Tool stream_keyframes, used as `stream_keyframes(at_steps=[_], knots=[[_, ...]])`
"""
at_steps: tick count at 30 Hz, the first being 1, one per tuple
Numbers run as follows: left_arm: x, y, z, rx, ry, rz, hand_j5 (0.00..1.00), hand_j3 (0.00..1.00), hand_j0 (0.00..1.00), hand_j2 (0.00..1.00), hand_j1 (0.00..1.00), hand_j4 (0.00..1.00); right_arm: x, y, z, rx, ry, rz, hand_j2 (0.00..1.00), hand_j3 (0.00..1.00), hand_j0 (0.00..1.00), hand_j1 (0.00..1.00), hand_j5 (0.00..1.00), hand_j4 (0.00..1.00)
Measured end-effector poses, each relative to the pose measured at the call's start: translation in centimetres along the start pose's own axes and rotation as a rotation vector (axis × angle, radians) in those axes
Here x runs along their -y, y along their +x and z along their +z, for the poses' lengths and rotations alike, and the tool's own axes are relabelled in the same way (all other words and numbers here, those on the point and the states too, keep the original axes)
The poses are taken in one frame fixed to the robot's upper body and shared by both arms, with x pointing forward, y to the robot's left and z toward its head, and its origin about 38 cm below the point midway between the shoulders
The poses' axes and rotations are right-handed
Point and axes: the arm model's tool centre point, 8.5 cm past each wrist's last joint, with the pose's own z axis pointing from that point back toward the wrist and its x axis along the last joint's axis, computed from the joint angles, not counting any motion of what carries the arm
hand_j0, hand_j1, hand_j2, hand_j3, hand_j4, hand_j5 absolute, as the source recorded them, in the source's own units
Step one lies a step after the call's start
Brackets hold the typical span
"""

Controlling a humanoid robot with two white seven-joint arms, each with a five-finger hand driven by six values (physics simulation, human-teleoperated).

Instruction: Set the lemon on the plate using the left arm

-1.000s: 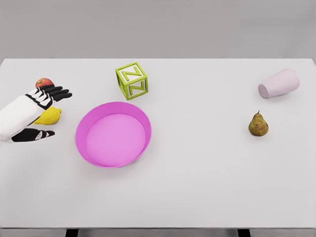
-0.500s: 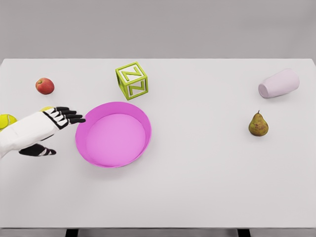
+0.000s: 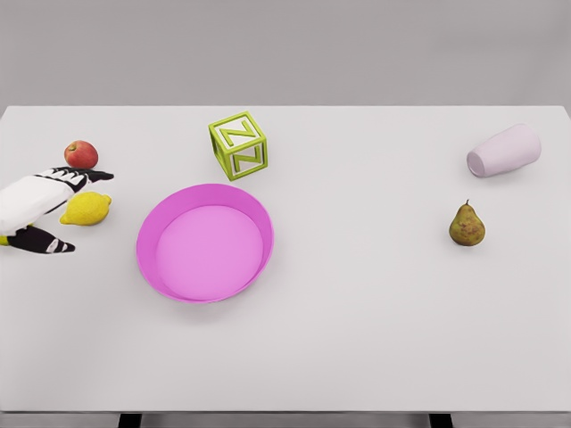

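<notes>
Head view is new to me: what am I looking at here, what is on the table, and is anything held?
This is a simulator's render from a camera on a humanoid robot's head, looking down at a white table. The white and black shape at the left edge is the robot's left hand; its fingers are spread around the yellow lemon but do not clearly hold it. The right arm is out of view. Also on the table: a red apple, a pink plate, a green letter block, a pear and a pale cup on its side.
</notes>
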Motion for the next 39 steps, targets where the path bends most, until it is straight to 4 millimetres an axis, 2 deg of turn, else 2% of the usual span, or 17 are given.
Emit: stream_keyframes(at_steps=[4,10,14,18,25,31,39], knots=[[-0.3,-0.1,0.0,-0.012,-0.006,-0.022,1.0,1.0,1.0,1.0,1.0,1.0,0.0,0.0,0.0,0.0,0.0,0.0,1.0,1.0,1.0,1.0,1.0,1.0],[0.5,-0.4,-0.5,-0.049,-0.065,-0.104,1.0,1.0,1.0,1.0,1.0,1.0,0.0,0.0,0.0,0.0,0.0,0.0,1.0,1.0,1.0,1.0,1.0,1.0],[-0.7,-0.6,-1.2,-0.076,-0.053,-0.177,1.0,1.0,1.0,1.0,1.0,1.0,0.0,0.0,0.0,0.0,0.0,0.0,1.0,1.0,1.0,1.0,1.0,1.0],[-1.1,-0.5,-2.3,-0.083,-0.058,-0.216,1.0,1.0,1.0,1.0,1.0,1.0,0.0,0.0,0.0,0.0,0.0,0.0,1.0,1.0,1.0,1.0,1.0,1.0],[0.8,-1.1,-3.7,-0.097,-0.101,-0.194,1.0,1.0,1.0,1.0,1.0,1.0,0.0,0.0,0.0,0.0,0.0,0.0,1.0,1.0,1.0,1.0,1.0,1.0],[1.2,-1.8,-4.8,-0.107,-0.114,-0.172,0.98,0.98,0.98,0.98,0.98,0.98,0.0,0.0,0.0,0.0,0.0,0.0,1.0,1.0,1.0,1.0,1.0,1.0],[2.2,-2.8,-5.2,-0.128,-0.137,-0.141,0.98,0.98,0.98,0.98,0.98,0.98,0.0,0.0,0.0,0.0,0.0,0.0,1.0,1.0,1.0,1.0,1.0,1.0]])
